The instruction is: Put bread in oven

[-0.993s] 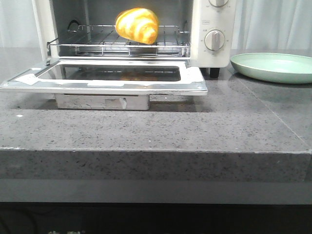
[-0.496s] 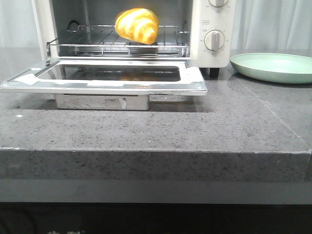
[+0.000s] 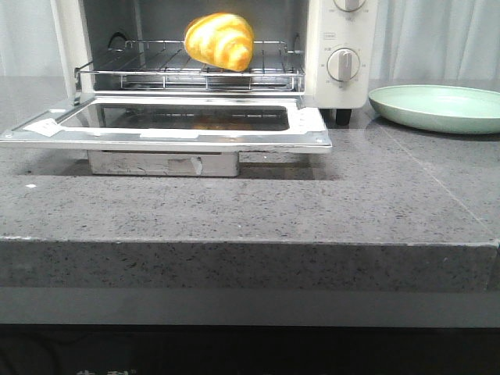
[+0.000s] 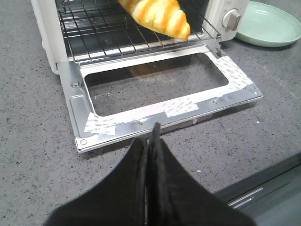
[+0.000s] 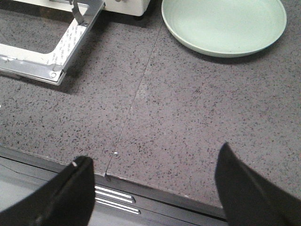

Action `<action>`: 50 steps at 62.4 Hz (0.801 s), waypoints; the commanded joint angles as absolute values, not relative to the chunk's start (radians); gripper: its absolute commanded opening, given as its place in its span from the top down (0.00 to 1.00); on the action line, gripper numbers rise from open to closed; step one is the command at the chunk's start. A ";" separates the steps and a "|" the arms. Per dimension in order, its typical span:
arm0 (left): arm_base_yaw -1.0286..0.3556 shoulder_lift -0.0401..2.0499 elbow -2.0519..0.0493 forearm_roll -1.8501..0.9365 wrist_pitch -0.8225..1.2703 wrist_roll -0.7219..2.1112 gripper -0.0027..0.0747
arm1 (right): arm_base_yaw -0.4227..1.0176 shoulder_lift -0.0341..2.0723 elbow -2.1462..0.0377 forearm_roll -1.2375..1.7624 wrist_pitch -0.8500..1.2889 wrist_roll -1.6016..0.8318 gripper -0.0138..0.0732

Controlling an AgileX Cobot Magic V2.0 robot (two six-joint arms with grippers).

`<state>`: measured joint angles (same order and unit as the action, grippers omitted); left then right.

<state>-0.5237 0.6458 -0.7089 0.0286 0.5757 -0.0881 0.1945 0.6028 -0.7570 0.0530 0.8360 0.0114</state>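
The bread (image 3: 220, 40), a golden roll with orange-brown stripes, lies on the wire rack (image 3: 156, 64) inside the cream-white oven (image 3: 340, 86). It also shows in the left wrist view (image 4: 160, 16). The glass door (image 3: 168, 129) is dropped open flat. My left gripper (image 4: 151, 141) is shut and empty, over the counter in front of the door's front edge (image 4: 169, 115). My right gripper (image 5: 153, 162) is open and empty above the counter's front edge, apart from the oven. Neither gripper shows in the front view.
A pale green plate (image 3: 439, 107) sits on the counter to the right of the oven; it also shows in the right wrist view (image 5: 223, 23). The grey speckled counter (image 3: 250, 203) ends in a front edge with a drop below. The door corner (image 5: 51, 70) juts out.
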 commanded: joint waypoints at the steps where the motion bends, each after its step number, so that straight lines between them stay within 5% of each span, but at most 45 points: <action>1: -0.522 0.644 -0.738 0.027 0.501 -0.092 0.99 | 0.190 0.601 -0.781 0.047 0.770 0.000 0.40; 10: -0.522 0.644 -0.738 0.027 0.504 -0.092 0.99 | 0.190 0.601 -0.781 0.047 0.770 0.000 0.77; 18: -0.522 0.644 -0.738 0.027 0.504 -0.092 0.99 | 0.190 0.601 -0.781 0.047 0.770 0.000 0.98; 50: -0.528 0.631 -0.724 0.024 0.493 -0.092 0.99 | 0.190 0.601 -0.781 0.047 0.780 0.000 0.98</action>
